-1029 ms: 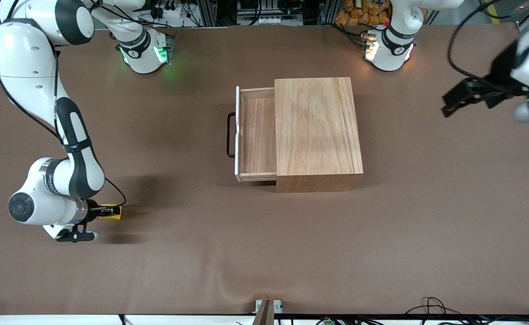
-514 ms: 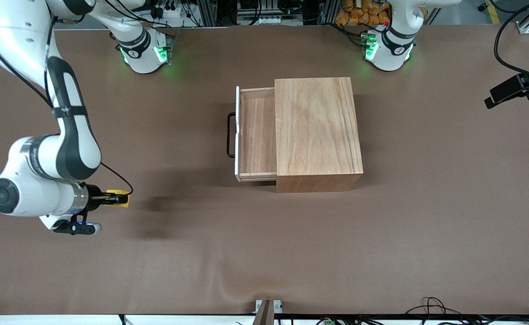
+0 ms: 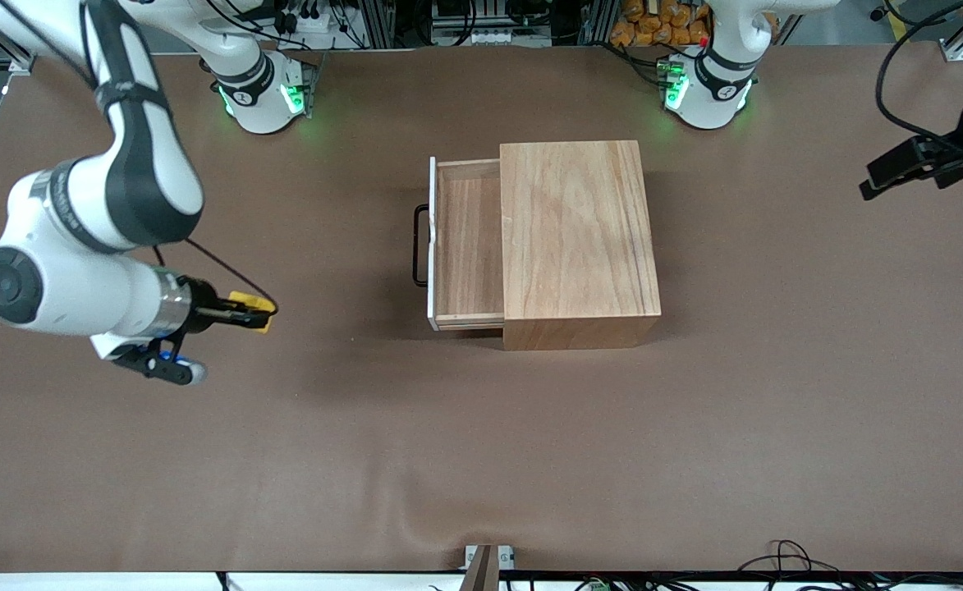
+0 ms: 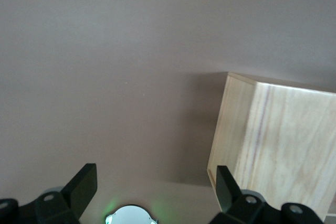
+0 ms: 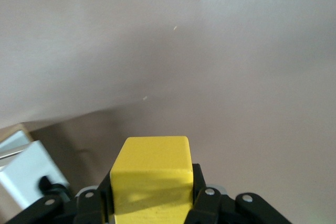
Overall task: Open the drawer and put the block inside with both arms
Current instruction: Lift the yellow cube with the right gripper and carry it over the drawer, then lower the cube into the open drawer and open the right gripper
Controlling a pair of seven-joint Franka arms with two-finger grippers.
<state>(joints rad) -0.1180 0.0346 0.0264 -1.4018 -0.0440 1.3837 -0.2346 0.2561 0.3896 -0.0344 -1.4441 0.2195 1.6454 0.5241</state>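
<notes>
The yellow block [image 3: 256,307] hangs above the table toward the right arm's end, with my right gripper [image 3: 258,314] shut on it. In the right wrist view the block [image 5: 152,174] fills the space between the black fingers [image 5: 198,182]. The drawer [image 3: 466,238] stands pulled out of the light-wood box [image 3: 580,238], its inside bare, its black wire handle [image 3: 419,246] facing the right arm's end. My left gripper [image 3: 871,185] hovers over the table's edge at the left arm's end. It is open [image 4: 156,190] and holds nothing.
The two arm bases [image 3: 263,94] [image 3: 707,90] glow green at the table's edge farthest from the front camera. The left wrist view shows a corner of the wooden box [image 4: 273,140] and bare brown tabletop [image 4: 131,77].
My right gripper has lifted the block off the table and carried it toward the drawer. The left arm swung out past the table's end, then came back a little.
</notes>
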